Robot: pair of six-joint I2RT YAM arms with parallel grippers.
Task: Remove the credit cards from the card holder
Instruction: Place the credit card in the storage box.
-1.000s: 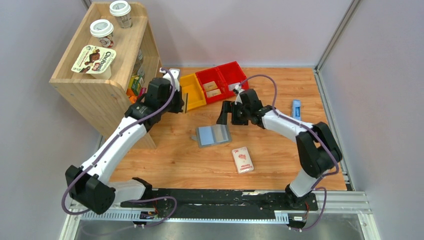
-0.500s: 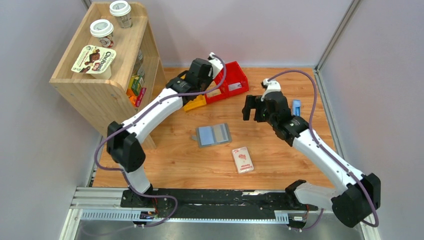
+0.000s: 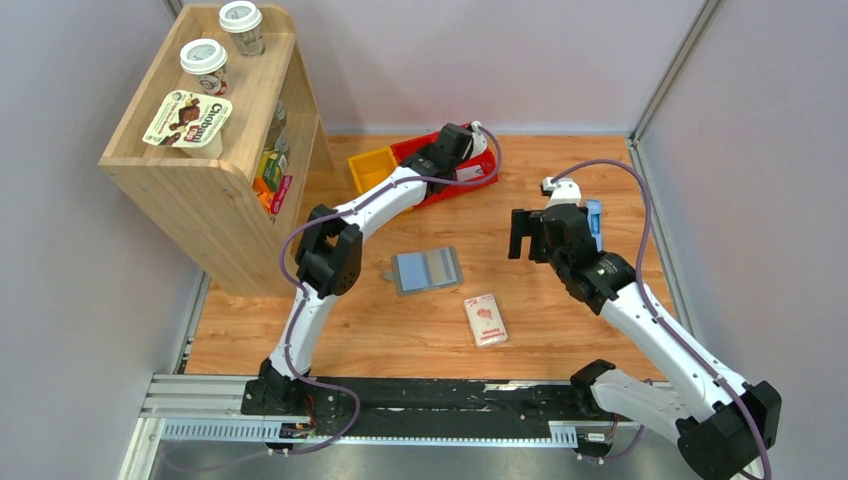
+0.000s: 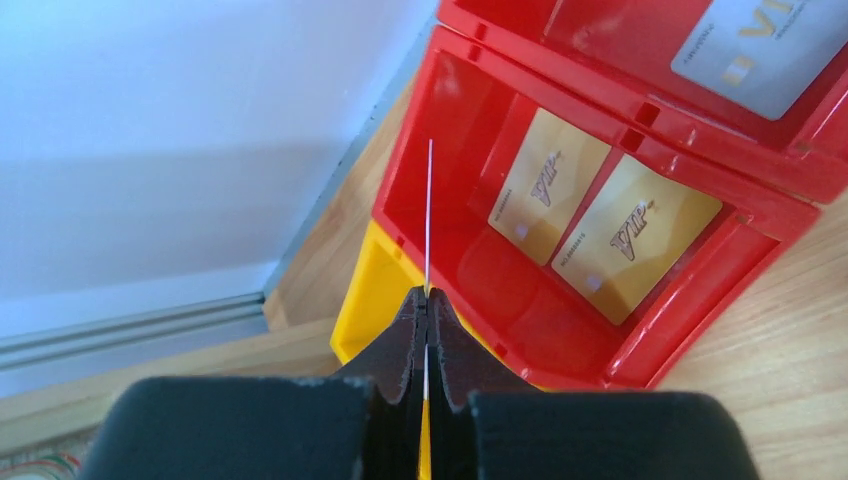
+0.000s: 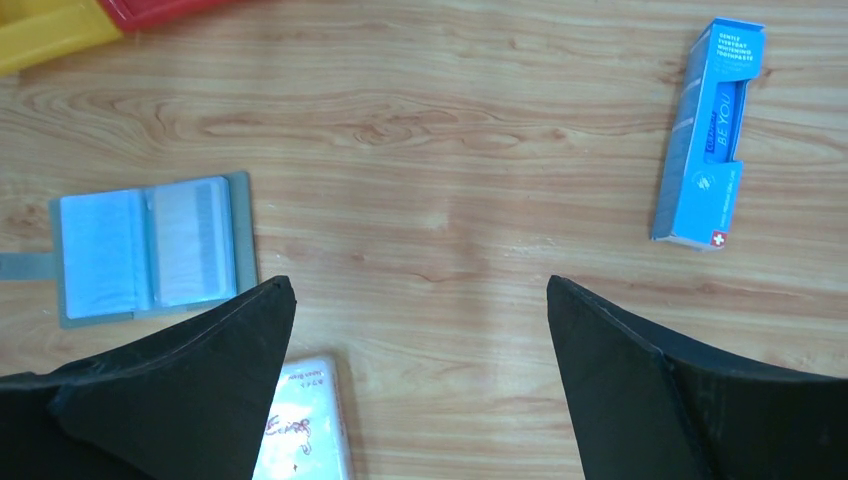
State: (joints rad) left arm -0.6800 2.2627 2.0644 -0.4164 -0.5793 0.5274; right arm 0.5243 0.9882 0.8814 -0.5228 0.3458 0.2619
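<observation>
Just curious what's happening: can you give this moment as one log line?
left gripper: shut on card over red bin holding two gold cards | right gripper: open, empty | card holder: open on table

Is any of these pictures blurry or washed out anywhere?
Left wrist: the left gripper looks soft, too near the lens, its pinched card only a thin bright line; the gold cards are sharp. Right wrist: the white packet is washed out. Top external: even light, faint shadows.

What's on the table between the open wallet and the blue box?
Nothing. In the right wrist view, only bare wooden table lies between the card holder and the blue toothpaste box. The open right gripper hangs above it.
</observation>
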